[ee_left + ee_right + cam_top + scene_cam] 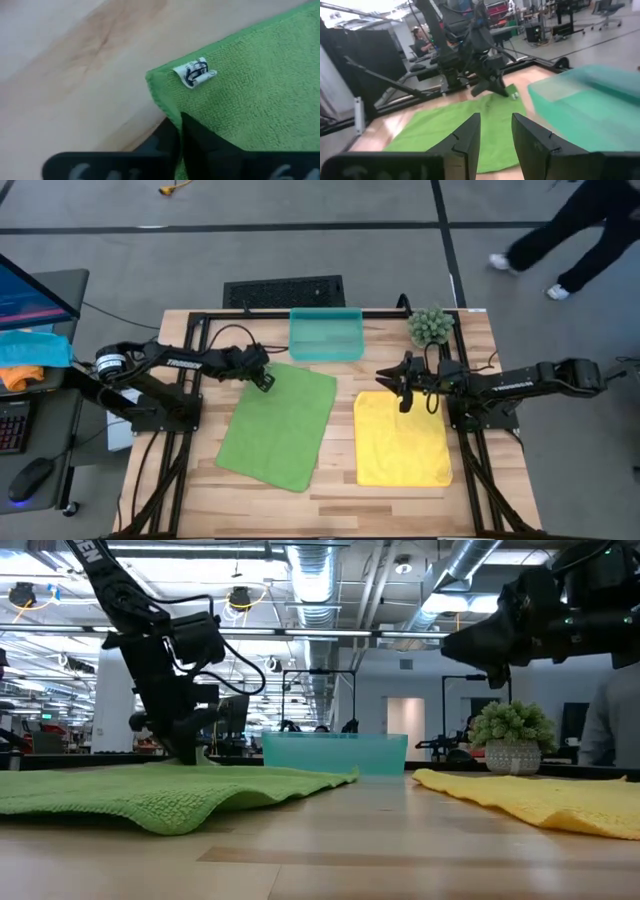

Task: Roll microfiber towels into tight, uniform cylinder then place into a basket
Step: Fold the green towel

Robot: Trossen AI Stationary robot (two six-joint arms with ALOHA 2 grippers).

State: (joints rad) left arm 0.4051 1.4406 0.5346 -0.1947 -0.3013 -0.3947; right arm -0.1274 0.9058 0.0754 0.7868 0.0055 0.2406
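Now, green towel (278, 428): flat on the table (340, 490), its far corner pinched in the left gripper (266, 381).
White tag (195, 73): on that corner, just past the fingertips.
Left gripper: clamped on the green towel's corner, down at the table.
Yellow towel (402, 442): flat, under and in front of the right gripper (405, 390).
Right gripper: hangs above the yellow towel, 2 fingers (466, 140) apart, holding nothing.
Basket (326, 334): beyond both grippers, between them.
Plant (431, 326): just behind the right gripper.

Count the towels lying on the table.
2. The green towel lies flat left of centre, its far corner under the left gripper. The yellow towel lies flat to its right.
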